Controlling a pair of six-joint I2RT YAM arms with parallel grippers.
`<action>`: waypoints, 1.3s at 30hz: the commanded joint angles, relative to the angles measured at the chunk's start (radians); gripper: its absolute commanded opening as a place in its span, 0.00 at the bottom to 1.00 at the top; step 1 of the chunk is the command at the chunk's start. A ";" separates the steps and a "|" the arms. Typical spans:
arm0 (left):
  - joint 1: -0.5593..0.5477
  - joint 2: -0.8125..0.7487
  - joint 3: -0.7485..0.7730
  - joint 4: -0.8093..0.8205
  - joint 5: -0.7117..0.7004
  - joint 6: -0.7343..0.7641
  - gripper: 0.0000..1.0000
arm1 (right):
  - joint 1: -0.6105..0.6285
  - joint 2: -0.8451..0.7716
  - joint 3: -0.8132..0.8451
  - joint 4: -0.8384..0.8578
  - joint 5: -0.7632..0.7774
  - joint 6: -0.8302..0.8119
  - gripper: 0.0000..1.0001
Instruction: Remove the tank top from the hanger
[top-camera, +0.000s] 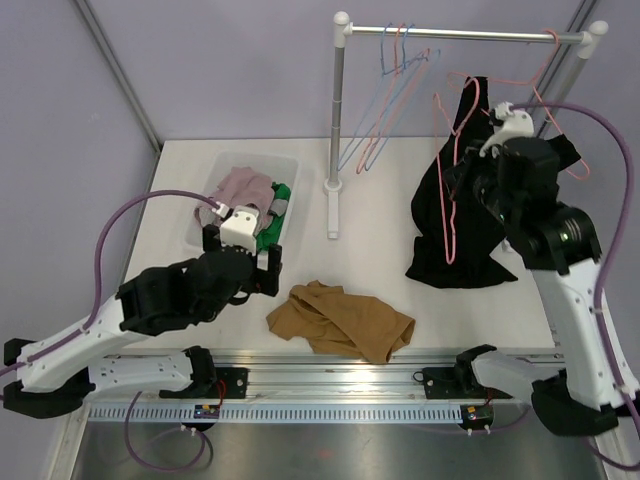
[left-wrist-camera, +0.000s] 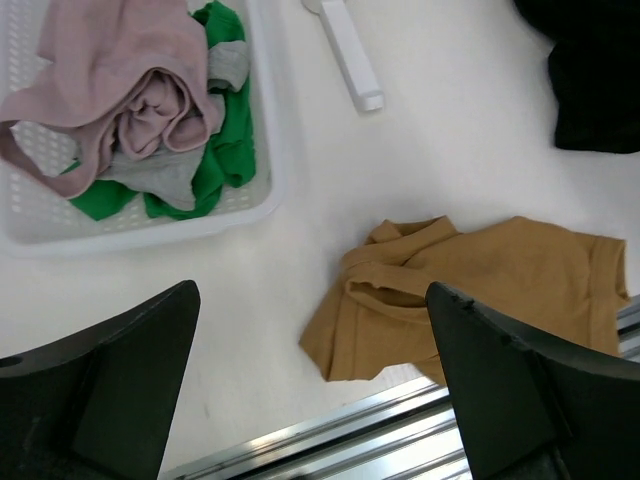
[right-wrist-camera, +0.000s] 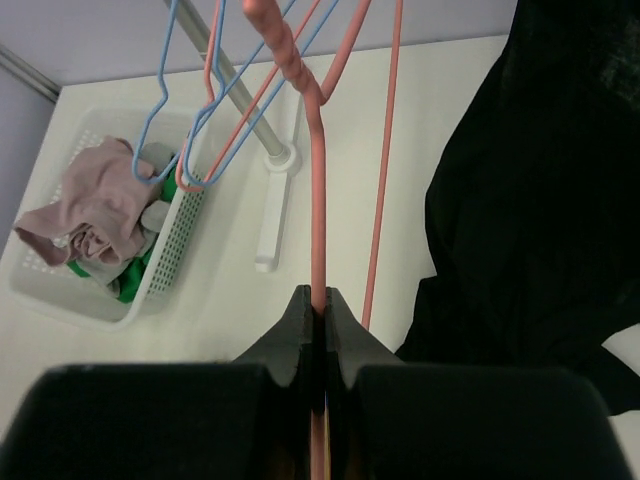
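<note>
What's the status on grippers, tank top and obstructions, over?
Left gripper open and empty. Right gripper shut on pink hanger. Black tank top hangs on another, hem on table. Tan garment lies apart, nothing blocking.

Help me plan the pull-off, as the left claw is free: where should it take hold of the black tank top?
Probably the lower hem of the black tank top, where it pools on the table. Come from above on the side facing the left arm: the cloth lies bunched, below its pink hanger, so the left claw could pinch a fold.
</note>
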 joint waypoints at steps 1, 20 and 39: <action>-0.001 -0.062 -0.028 -0.062 -0.061 0.084 0.99 | 0.003 0.151 0.157 -0.012 0.055 -0.046 0.00; 0.001 -0.311 -0.225 0.095 -0.028 0.159 0.99 | -0.078 0.895 1.070 -0.165 0.061 -0.098 0.00; 0.081 -0.302 -0.240 0.119 0.041 0.183 0.99 | -0.026 0.986 0.995 -0.088 0.032 -0.046 0.00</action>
